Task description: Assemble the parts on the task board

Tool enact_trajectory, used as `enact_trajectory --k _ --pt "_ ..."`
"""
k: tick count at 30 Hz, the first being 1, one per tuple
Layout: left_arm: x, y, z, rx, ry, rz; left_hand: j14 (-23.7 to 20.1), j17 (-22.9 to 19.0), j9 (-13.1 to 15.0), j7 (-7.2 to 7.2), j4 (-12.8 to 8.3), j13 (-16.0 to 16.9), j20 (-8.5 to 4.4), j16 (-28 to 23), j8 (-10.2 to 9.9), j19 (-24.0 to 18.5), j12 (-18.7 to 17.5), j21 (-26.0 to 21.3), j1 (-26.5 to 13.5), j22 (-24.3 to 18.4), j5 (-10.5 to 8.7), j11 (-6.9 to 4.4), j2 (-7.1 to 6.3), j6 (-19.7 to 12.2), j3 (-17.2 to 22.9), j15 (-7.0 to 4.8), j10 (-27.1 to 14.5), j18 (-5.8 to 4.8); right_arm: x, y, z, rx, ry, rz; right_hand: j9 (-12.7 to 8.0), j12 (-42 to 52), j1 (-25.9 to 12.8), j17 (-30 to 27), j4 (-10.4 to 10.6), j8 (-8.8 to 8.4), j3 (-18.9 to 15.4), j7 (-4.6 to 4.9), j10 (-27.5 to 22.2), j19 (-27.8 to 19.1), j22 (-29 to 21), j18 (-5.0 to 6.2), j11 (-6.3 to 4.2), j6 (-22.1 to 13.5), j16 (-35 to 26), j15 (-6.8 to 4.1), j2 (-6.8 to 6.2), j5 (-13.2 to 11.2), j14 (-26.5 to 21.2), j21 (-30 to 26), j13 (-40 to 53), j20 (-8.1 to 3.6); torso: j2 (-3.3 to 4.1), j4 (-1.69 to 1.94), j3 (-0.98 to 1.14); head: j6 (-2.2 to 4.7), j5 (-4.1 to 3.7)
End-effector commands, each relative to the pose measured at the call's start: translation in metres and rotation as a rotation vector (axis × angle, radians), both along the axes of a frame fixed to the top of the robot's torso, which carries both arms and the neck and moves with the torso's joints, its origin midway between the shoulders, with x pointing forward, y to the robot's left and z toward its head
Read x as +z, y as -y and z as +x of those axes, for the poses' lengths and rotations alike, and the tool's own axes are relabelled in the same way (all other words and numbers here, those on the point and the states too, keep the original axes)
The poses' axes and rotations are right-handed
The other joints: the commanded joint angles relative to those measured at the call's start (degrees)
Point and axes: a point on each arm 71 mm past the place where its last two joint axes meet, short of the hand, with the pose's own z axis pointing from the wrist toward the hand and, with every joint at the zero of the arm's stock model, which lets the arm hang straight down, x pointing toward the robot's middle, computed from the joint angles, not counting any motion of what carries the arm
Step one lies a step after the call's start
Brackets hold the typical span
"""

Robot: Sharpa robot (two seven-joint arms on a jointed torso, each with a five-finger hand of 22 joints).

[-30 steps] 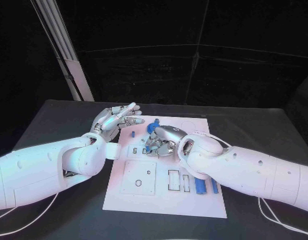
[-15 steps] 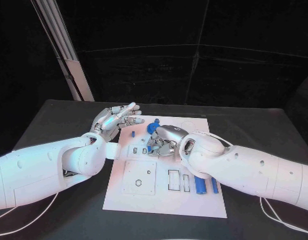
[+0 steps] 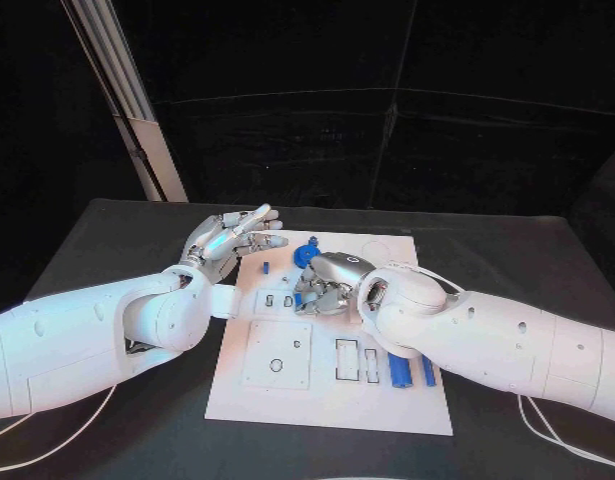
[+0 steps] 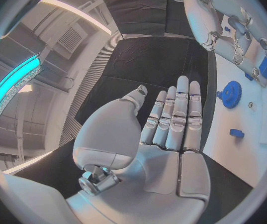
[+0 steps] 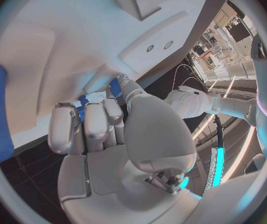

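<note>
Right hand is lowered onto the middle of the task board, fingers curled in over a small blue part; whether that part is actually gripped cannot be told. Left hand is raised over the far left edge of the board, fingers straight and apart, nothing held. A blue gear is seen on the board's far side, a small blue piece beside it. Two blue bars are laid near the board's right near corner on its white surface.
</note>
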Motion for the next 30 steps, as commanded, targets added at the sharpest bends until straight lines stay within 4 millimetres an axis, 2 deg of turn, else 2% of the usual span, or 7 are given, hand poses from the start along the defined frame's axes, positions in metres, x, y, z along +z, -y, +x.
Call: enact_trajectory --k 1,13,18,22,25,30 --pt "0.002 0.001 0.0 -0.012 0.009 -0.012 -0.5 0.1 0.0 0.03 -0.3 -0.1 0.1 -0.4 0.1 0.1 -0.2 -0.3 0.4 0.0 0.01 0.13 0.02 -0.3 0.0 0.1 -0.3 0.82 -0.003 0.0 -0.001 -0.006 -0.009 -0.032 0.1 -0.5 -0.9 -0.2 0.4 -0.31 -0.2 0.06 -0.6 -0.4 -0.1 -0.27 0.02 -0.5 -0.4 0.34 -0.08 0.5 0.3 -0.2 -0.2 0.08 -0.01 0.01 0.0 0.04 0.04" --pt "0.002 0.001 0.0 -0.012 0.009 -0.012 -0.5 0.1 0.0 0.03 -0.3 -0.1 0.1 -0.4 0.1 0.1 -0.2 -0.3 0.4 0.0 0.01 0.13 0.02 -0.3 0.0 0.1 -0.3 0.82 -0.001 -0.001 -0.001 -0.015 0.0 -0.022 0.1 -1.6 -2.3 -0.9 1.2 -0.64 -0.9 0.18 -1.3 -0.7 -0.7 -0.16 0.18 -1.3 -0.9 0.47 -0.82 0.8 0.2 -0.5 -1.1 0.21 -0.01 -0.01 0.01 0.05 -0.01" --pt "0.002 0.001 0.0 -0.012 0.009 -0.012 -0.5 0.1 0.0 0.03 -0.3 -0.1 0.1 -0.4 0.1 0.1 -0.2 -0.3 0.4 0.0 0.01 0.13 0.02 -0.3 0.0 0.1 -0.3 0.82 0.001 0.0 0.0 -0.035 0.025 0.005 0.0 -2.8 -5.4 -1.8 3.3 -1.11 -3.3 0.42 -2.1 -0.9 -1.2 -0.07 0.46 -2.6 -1.4 0.68 -2.0 0.7 0.0 -0.7 -2.2 0.39 0.0 0.0 0.02 0.06 -0.03" --pt "0.002 0.0 0.001 -0.006 0.01 -0.008 -0.4 0.1 0.0 -0.45 -0.7 0.0 0.09 -0.5 0.1 0.1 -0.1 -0.5 0.5 -0.2 -0.01 -0.16 0.11 -0.5 0.3 0.0 0.3 0.87 0.009 0.0 -0.002 -0.041 0.099 0.094 -0.1 -4.8 -6.7 -2.7 6.0 -1.3 -6.7 1.18 -4.1 -1.0 -1.6 -0.01 1.13 -5.4 -2.2 1.24 -2.93 2.7 -0.2 -1.0 -4.3 0.86 -0.04 -0.08 0.12 0.17 0.05" --pt "0.001 -0.001 0.001 -0.012 0.014 0.002 1.1 0.7 0.0 -1.23 -1.1 0.0 -0.4 -0.1 0.1 1.2 -0.1 -0.2 0.2 -0.2 -0.03 -0.89 -0.11 -0.4 0.6 -0.68 1.9 0.96 0.015 0.001 -0.006 -0.008 0.141 0.167 -0.1 -4.9 -6.3 -3.7 7.1 -1.26 -8.2 1.47 -4.6 -1.0 -1.6 0.01 1.41 -6.5 -2.8 1.45 -3.03 3.7 -0.4 -1.1 -4.6 1.08 -0.04 0.03 0.09 0.27 -0.04" --pt "0.003 0.0 0.001 -0.055 0.044 0.017 6.3 3.1 0.1 -2.22 -1.4 0.2 -2.01 1.8 0.5 5.1 -0.6 1.5 -1.0 0.4 -0.07 -2.17 -1.31 1.7 0.3 -2.39 6.1 0.99 0.024 0.007 -0.015 0.082 0.165 0.262 -0.1 -5.3 -4.8 -5.4 7.5 -1.25 -9.1 1.75 -5.3 -1.4 -2.2 0.14 1.66 -7.6 -4.0 1.67 -2.0 4.1 -0.8 -1.4 -5.2 1.3 -0.19 -0.01 0.07 0.26 0.26"
